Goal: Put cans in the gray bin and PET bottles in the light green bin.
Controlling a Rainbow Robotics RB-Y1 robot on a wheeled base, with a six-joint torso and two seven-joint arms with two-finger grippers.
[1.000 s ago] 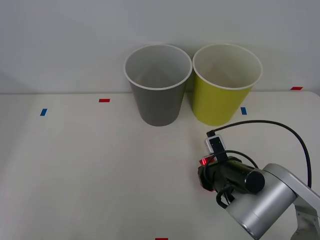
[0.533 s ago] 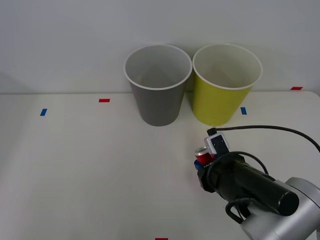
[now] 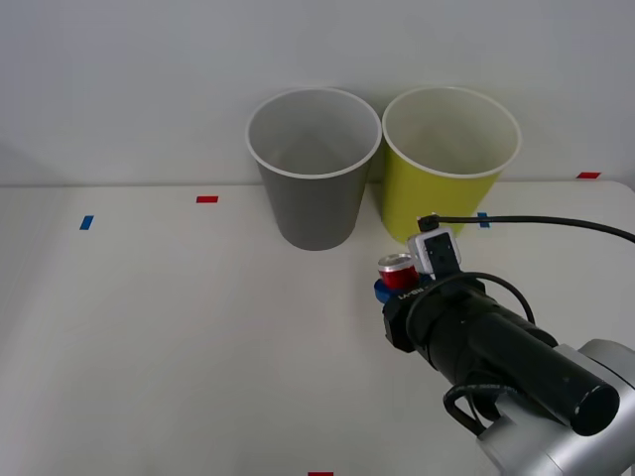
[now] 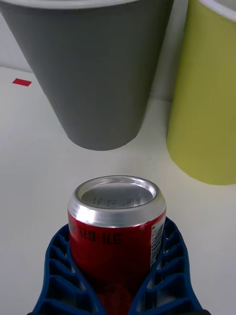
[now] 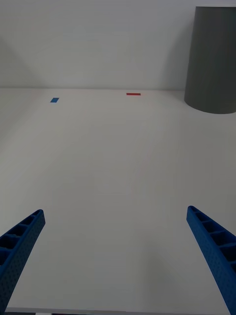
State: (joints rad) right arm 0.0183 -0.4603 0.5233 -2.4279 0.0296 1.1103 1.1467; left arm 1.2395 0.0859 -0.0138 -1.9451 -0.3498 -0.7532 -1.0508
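A small red can (image 3: 395, 271) with a silver top is held upright above the table, in front of the light green bin (image 3: 444, 188). My right gripper (image 3: 392, 288) is shut on the can (image 4: 116, 224), its blue ribbed fingers (image 4: 61, 275) clasping both sides. The gray bin (image 3: 313, 178) stands at the back of the table, left of the light green one and a little farther from the can; both bins (image 4: 93, 69) (image 4: 209, 98) rise ahead in the right wrist view. My left gripper (image 5: 118, 256) is open over bare table, far from the can. No PET bottles are in view.
Small red tape marks (image 3: 206, 199) and blue tape marks (image 3: 86, 222) dot the white table (image 3: 179, 337). A black cable (image 3: 536, 223) arcs over my right arm. The table's left half lies bare beside the gray bin (image 5: 216, 59).
My right gripper has lifted the can off the table and carried it up and back toward the bins. The left arm has not moved.
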